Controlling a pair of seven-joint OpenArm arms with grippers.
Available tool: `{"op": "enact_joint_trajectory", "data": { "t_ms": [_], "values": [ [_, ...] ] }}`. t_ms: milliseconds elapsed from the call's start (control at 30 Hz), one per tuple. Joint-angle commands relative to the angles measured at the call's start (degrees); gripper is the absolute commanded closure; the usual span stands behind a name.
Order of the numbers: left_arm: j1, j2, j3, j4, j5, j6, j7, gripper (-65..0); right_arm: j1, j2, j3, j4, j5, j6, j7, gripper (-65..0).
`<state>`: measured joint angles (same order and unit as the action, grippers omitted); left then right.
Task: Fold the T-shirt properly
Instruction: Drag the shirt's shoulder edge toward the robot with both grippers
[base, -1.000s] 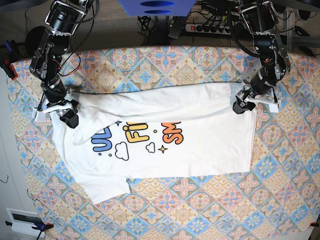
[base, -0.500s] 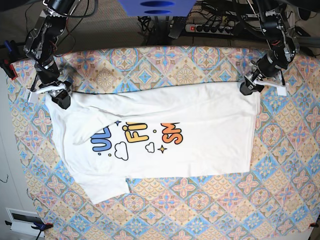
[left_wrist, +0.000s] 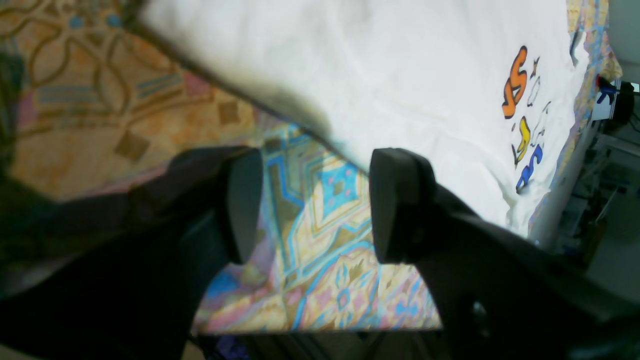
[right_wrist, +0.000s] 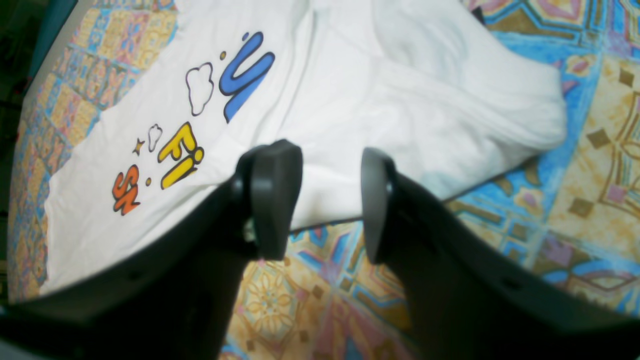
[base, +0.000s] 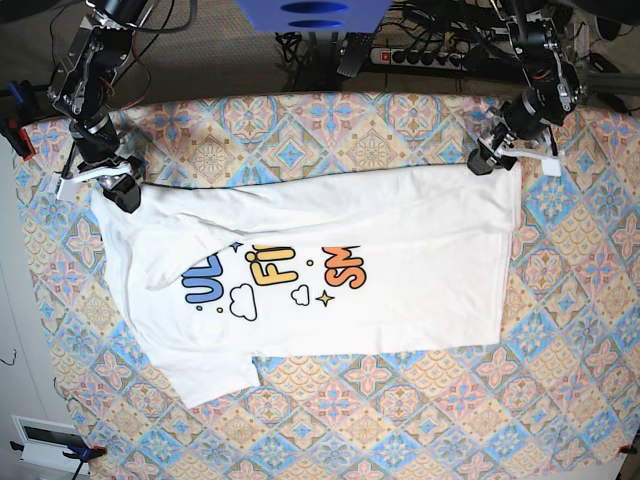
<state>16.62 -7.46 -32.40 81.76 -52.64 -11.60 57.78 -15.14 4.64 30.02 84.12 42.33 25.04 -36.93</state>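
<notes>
The white T-shirt (base: 410, 260) lies flat on the patterned table cover (base: 400, 420), print up. Its far edge is folded toward the print and one sleeve (base: 210, 375) sticks out at the near left. My left gripper (base: 490, 160) hovers open just past the shirt's far right corner. In the left wrist view the left gripper (left_wrist: 315, 200) has only table cover between its fingers, with the T-shirt (left_wrist: 425, 75) beyond. My right gripper (base: 125, 190) is open at the far left corner. In the right wrist view the right gripper (right_wrist: 325, 200) holds nothing above the T-shirt (right_wrist: 350, 100) edge.
A power strip (base: 415, 57) and cables run behind the table's far edge, beside a blue object (base: 310, 15). A clamp (base: 15, 130) grips the table cover at the left edge. A white box (base: 45, 440) sits on the floor at the near left.
Both grippers have drawn back from the shirt's far corners toward the table's far edge. The left jaws have narrowed a little. The shirt has stayed in place.
</notes>
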Motion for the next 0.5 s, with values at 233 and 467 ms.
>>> {"op": "enact_joint_trajectory", "data": {
  "t_ms": [233,467],
  "values": [
    [-5.8,1.5,-0.2,0.7,5.0,-0.2,-0.2,-32.2,0.3,0.6,0.4,0.9,1.1,0.7,1.2,-22.8],
    [-8.8,3.0,-0.2,-4.3,7.6,-0.2,-0.2,-14.4,0.3,0.6,3.4,-2.1,1.1,0.7,1.2,-22.8]
  ]
}}
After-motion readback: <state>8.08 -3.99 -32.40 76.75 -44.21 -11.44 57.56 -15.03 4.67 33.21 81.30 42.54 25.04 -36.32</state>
